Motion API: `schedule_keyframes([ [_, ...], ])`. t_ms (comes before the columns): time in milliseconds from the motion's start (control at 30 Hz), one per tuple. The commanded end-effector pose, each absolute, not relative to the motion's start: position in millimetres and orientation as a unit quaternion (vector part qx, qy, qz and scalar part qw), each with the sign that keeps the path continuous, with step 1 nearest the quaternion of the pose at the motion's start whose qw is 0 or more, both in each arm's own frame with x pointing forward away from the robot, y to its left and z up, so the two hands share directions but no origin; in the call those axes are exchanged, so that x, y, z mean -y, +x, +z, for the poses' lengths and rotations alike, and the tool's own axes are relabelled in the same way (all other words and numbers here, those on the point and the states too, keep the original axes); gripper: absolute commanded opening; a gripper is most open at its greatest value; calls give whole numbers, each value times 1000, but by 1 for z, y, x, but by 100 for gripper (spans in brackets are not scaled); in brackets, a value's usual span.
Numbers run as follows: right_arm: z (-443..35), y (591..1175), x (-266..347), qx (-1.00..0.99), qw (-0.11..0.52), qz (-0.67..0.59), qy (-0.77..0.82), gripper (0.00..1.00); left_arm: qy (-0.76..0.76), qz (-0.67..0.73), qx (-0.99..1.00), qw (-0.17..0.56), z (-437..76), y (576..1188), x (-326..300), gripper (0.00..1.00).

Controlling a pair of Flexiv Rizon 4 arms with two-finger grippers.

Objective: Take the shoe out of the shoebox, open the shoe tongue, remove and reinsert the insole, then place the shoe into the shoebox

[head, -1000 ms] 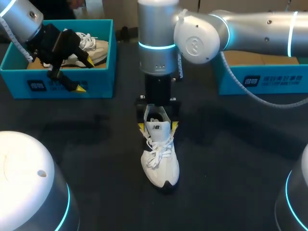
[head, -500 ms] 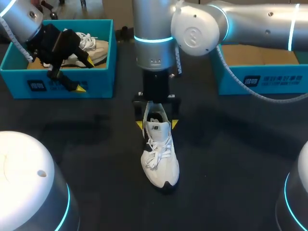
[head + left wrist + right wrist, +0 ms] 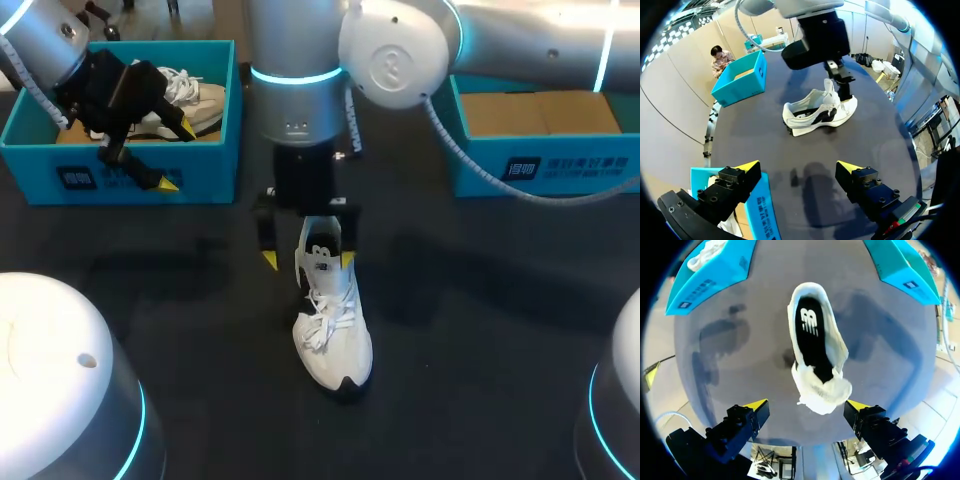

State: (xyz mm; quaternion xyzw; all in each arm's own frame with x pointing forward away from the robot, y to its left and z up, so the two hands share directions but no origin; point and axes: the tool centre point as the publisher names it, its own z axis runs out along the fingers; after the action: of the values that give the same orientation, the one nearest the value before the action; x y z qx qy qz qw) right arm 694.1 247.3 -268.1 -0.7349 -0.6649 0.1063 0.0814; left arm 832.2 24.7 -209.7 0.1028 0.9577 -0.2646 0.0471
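**First onlooker:** Head view: where is the white shoe (image 3: 333, 335)?

**Second onlooker:** It stands on its sole on the dark tabletop (image 3: 480, 330), out of the box. The right arm (image 3: 300, 90) hangs straight above its tongue. The right jaws are spread: one yellow tip (image 3: 268, 260) is clear of the shoe and the other is just beside the collar. Whether that one touches, I cannot tell.

**First onlooker:** And the left arm (image 3: 45, 45)?

**Second onlooker:** It is at the teal shoebox (image 3: 120, 185), with the left jaws spread over the front wall. A second pale shoe (image 3: 195, 98) lies inside. Another teal box (image 3: 545, 170) sits well apart, on the right arm's side.

**First onlooker:** Left wrist view?

**Second onlooker:** The left jaws are wide apart, pinching nothing, one finger over the shoebox (image 3: 757, 210) wall. Ahead, the shoe (image 3: 817, 111) stands on the tabletop, with the right arm (image 3: 815, 35) at its tongue.

**First onlooker:** Right wrist view?

**Second onlooker:** The right jaws are parted with nothing held. The shoe (image 3: 816, 355) lies ahead of them, its mouth open and the black insole (image 3: 812, 332) showing.
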Motion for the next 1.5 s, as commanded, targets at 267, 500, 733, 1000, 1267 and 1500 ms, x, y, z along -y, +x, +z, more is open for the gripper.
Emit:
schedule_keyframes([
  [267, -251, 694, -267, 664, 40, 89, -742, 100, 104, -264, -958, 46, -210, 833, -25, 100],
  [500, -255, 705, -268, 689, 44, 75, -720, 100, 104, -264, -958, 46, -210, 833, -25, 100],
  [733, -254, 702, -262, 688, 36, 87, -720, 100, 104, -264, -958, 46, -210, 833, -25, 100],
  [1000, -254, 702, -262, 688, 36, 87, -720, 100, 104, -264, -958, 46, -210, 833, -25, 100],
  [1267, -253, 685, -249, 675, 46, 104, -729, 100, 104, -264, -958, 46, -210, 833, -25, 100],
  [1500, -257, 655, -236, 646, 56, 137, -749, 100, 104, -264, -958, 46, -210, 833, -25, 100],
])
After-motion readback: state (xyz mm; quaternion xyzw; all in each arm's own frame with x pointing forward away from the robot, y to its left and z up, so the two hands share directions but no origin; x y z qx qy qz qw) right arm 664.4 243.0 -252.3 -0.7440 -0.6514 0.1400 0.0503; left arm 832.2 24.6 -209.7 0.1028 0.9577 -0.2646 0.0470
